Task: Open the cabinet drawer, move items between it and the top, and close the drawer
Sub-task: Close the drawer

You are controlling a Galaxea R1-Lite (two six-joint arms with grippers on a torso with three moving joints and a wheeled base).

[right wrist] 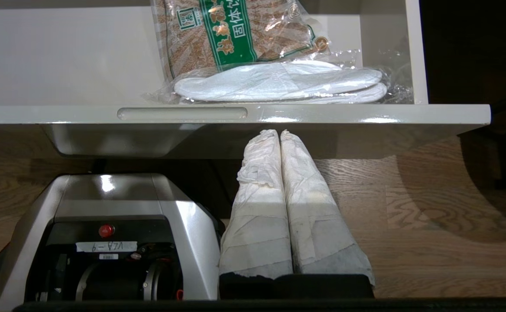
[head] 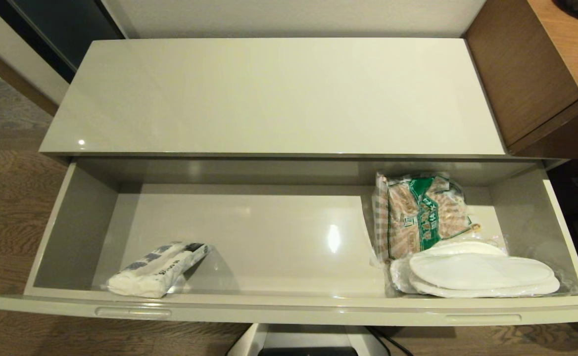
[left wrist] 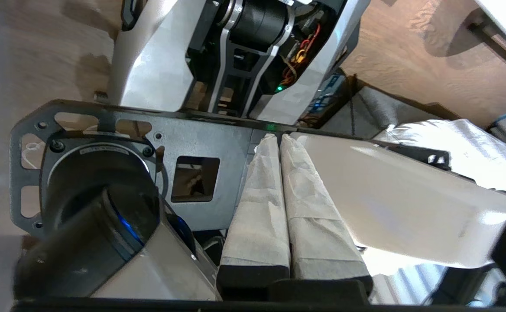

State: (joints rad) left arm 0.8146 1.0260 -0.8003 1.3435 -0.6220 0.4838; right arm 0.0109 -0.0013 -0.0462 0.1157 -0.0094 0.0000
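Note:
The pale grey-beige cabinet drawer (head: 289, 311) stands pulled fully open below the glossy cabinet top (head: 274, 94), which carries nothing. Inside the drawer, the white tissue pack with blue print (head: 156, 269) lies at front left. The wrapped white slippers (head: 479, 276) lie at front right, seen also as the slippers (right wrist: 279, 82) in the right wrist view. Neither arm shows in the head view. My right gripper (right wrist: 279, 132) is shut and empty, low under the drawer's front rim (right wrist: 235, 113). My left gripper (left wrist: 278, 136) is shut and empty beside the robot's base.
A brown-and-green checked snack bag (head: 422, 212) lies behind the slippers in the drawer's right part. A brown wood desk (head: 541, 64) stands right of the cabinet. The robot's base (right wrist: 105, 234) sits on the wood floor under the drawer front.

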